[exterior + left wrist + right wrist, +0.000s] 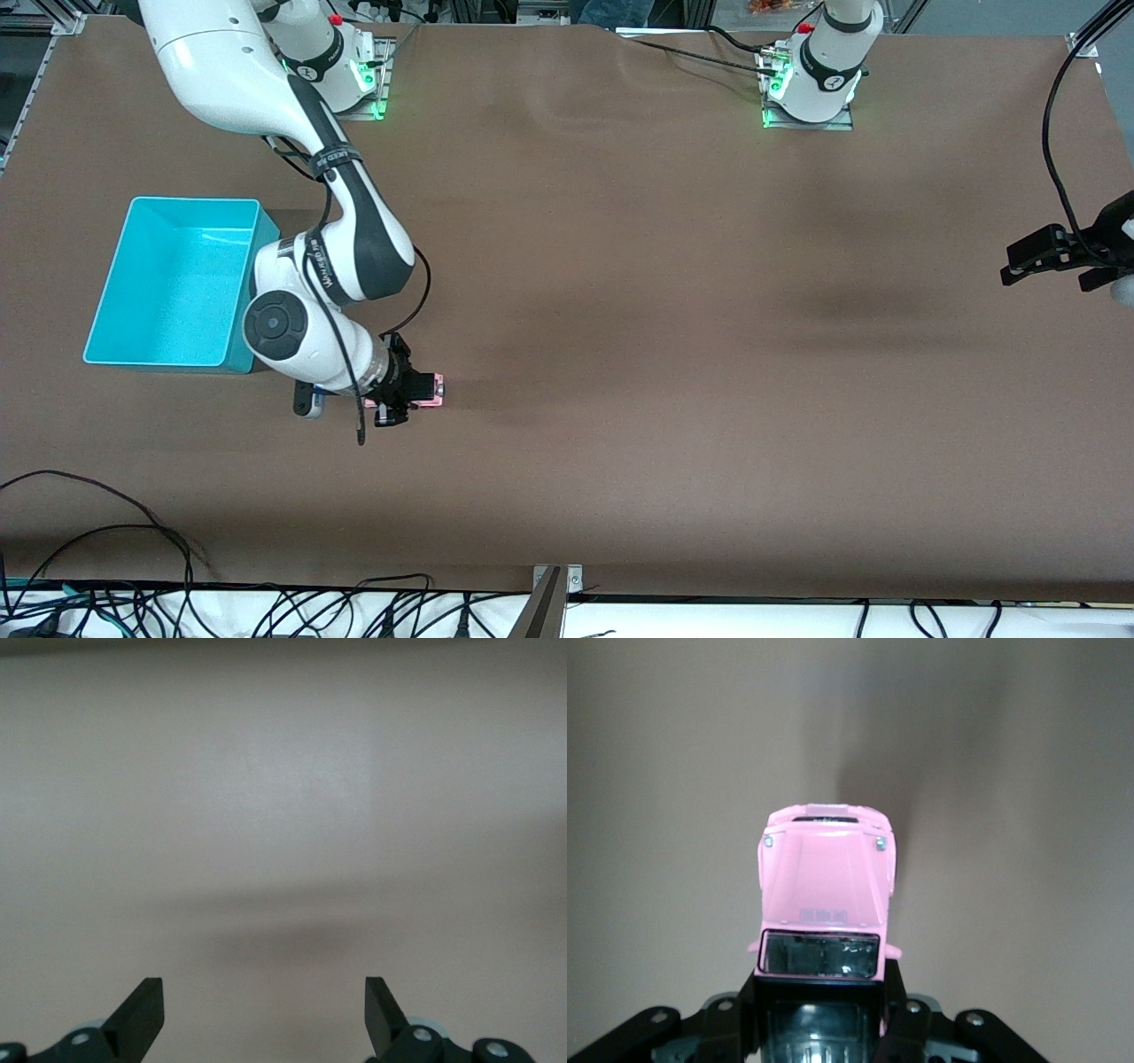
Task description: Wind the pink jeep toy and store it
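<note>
The pink jeep toy is a small pink car with a black roof, held above the brown table beside the teal bin. My right gripper is shut on its rear part. In the right wrist view the pink jeep toy points away from the camera, with the black fingers pressed on both sides of its roof. My left gripper is open and empty, waiting above the table's edge at the left arm's end. In the left wrist view the left gripper shows only bare table between its fingertips.
An empty teal bin stands at the right arm's end of the table, beside the right arm's wrist. Cables lie along the table edge nearest the front camera. The brown table stretches between the two arms.
</note>
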### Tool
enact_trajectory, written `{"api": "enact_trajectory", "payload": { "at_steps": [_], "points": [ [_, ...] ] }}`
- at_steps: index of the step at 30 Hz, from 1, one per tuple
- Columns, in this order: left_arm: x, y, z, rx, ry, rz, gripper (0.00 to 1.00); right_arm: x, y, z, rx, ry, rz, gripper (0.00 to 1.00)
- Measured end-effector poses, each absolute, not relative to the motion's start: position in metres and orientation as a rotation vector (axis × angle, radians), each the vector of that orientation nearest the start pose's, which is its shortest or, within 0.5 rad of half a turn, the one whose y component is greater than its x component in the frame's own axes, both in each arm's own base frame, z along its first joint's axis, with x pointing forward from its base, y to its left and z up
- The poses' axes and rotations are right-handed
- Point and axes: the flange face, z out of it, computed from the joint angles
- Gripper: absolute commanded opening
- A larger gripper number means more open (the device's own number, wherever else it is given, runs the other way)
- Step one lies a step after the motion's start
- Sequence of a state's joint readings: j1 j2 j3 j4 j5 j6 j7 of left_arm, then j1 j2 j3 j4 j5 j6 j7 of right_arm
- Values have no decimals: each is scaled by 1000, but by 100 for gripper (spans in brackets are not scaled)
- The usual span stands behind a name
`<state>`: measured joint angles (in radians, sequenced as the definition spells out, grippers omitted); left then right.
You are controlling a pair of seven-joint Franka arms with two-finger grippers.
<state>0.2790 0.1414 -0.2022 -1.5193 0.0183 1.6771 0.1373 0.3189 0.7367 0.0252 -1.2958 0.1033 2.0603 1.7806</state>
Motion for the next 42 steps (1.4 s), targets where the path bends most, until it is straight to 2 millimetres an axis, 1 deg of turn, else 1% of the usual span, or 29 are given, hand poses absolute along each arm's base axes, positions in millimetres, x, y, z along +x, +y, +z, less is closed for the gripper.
{"api": "enact_trajectory", "payload": {
  "at_steps": [5,9,12,15,19,23,27,35,38,42],
  "points": [
    [603,56,578,-3148,95,-31,100,703,240,315,-2268,2055,147,0],
    [602,56,577,-3148,95,-30,100,703,233,329,-2285,2004,164,0],
    [602,56,577,-3148,95,-30,100,700,223,342,-2305,1960,166,0],
    [602,56,577,-3148,95,-29,100,694,204,358,-2294,1911,175,0],
    [602,56,577,-3148,95,-29,100,681,167,381,-2298,1823,177,0],
    [602,56,577,-3148,95,-29,100,660,128,390,-2364,1718,184,0],
    [602,56,577,-3148,95,-29,100,635,94,383,-2472,1591,203,0],
    [602,56,577,-3148,95,-29,100,584,35,342,-2681,1278,287,0],
    [602,56,577,-3148,95,-29,100,570,13,330,-2721,1188,312,0],
    [602,56,577,-3148,95,-29,100,559,-8,325,-2745,1126,343,0]
  ]
}}
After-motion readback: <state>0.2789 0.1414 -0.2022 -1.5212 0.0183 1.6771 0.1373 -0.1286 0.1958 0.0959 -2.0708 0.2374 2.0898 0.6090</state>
